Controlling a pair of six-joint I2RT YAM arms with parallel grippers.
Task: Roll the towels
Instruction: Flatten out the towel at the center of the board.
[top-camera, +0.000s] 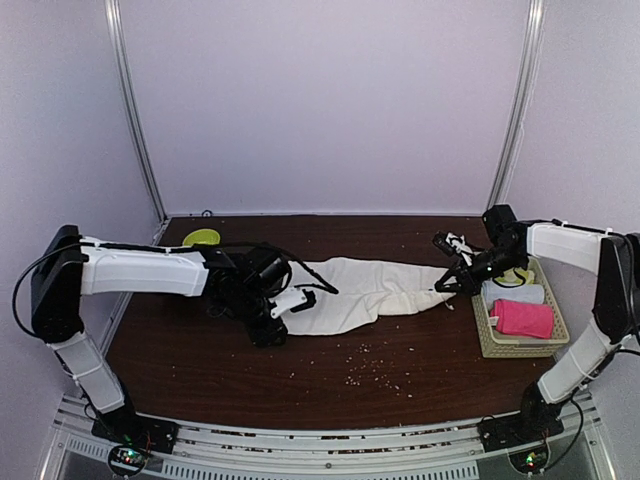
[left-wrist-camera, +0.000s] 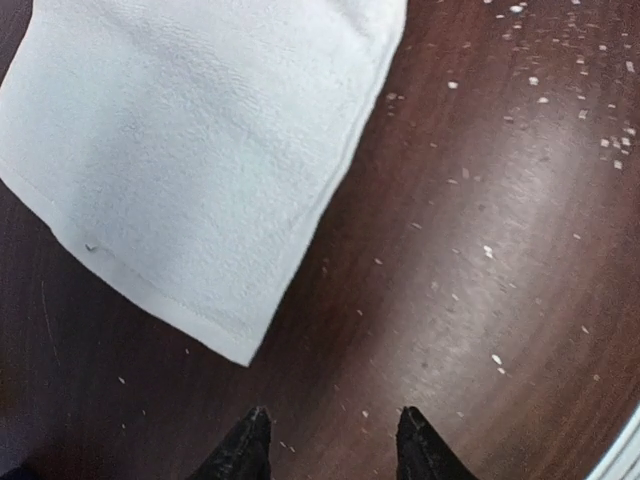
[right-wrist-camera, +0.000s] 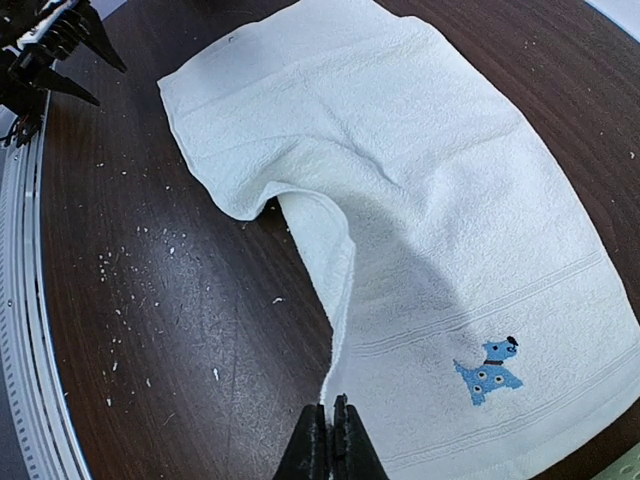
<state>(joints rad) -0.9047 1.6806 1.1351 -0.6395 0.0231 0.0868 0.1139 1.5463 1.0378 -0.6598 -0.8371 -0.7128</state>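
The cream towel (top-camera: 365, 290) lies stretched across the middle of the bench (top-camera: 400, 400), unrolled, with its long axis running between the two arms. The right jaws are pressed together on the towel's edge at its right end, close to the small blue dog mark (right-wrist-camera: 487, 372), pinching the cloth where a long fold runs up from that edge. The left jaws stand spread over bare bench just beside the towel's left corner, with nothing between them. The pink towel (top-camera: 522, 318) sits apart in the basket (top-camera: 485, 338) at the right side of the bench; whether it is rolled I cannot tell.

This looks like the laying-out step for the cream towel: the cloth is being pulled straight before any rolling begins, and no turn of a roll has been made yet. One long side is doubled over and the cloth narrows toward the right, so it is not flat.

The next move probably calls for smoothing out that folded side, so the towel rests flat. Then one short end must be gripped and turned over itself evenly.
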